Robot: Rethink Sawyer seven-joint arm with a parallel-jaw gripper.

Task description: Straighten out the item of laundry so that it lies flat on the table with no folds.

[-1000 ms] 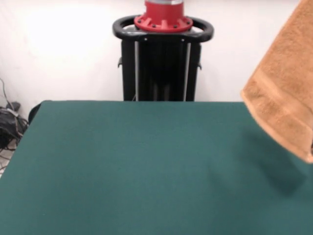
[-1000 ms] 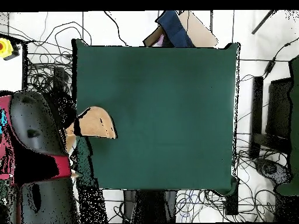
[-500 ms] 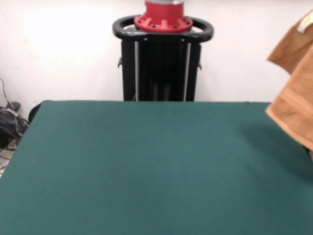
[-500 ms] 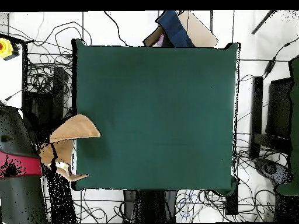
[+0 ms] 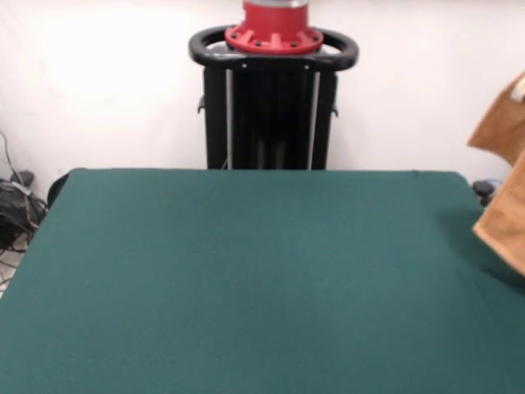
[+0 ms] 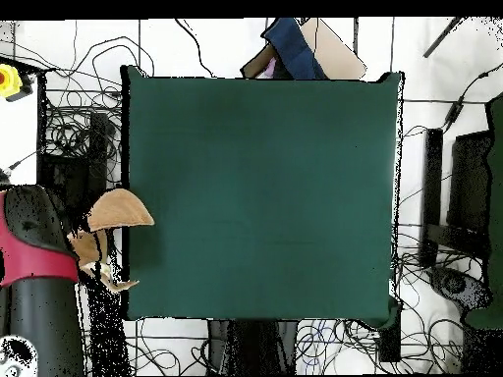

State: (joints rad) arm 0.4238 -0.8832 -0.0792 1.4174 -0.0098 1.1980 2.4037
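Note:
The orange-tan towel (image 5: 502,220) hangs in the air at the right edge of the front view, bunched and folded, past the corner of the green table (image 5: 246,271). In the overhead view the towel (image 6: 120,209) hangs at the left edge of the table (image 6: 265,196), mostly off it. The red and black arm (image 6: 39,265) stands just left of the towel. My gripper (image 6: 84,247) sits where the towel meets the arm and holds the towel up. Its fingers are hidden by cloth. The rest of the towel is out of view.
The black pedestal with a red top (image 5: 273,90) stands behind the table's far edge. Cables (image 5: 15,205) lie on the floor to the left. In the overhead view, cables ring the table, a blue thing (image 6: 295,49) lies beyond the top edge, and black equipment (image 6: 472,182) stands to the right.
The towel has moved further off the table, right in the front view and left in the overhead view. The arm has moved with it, and less of the towel shows now.

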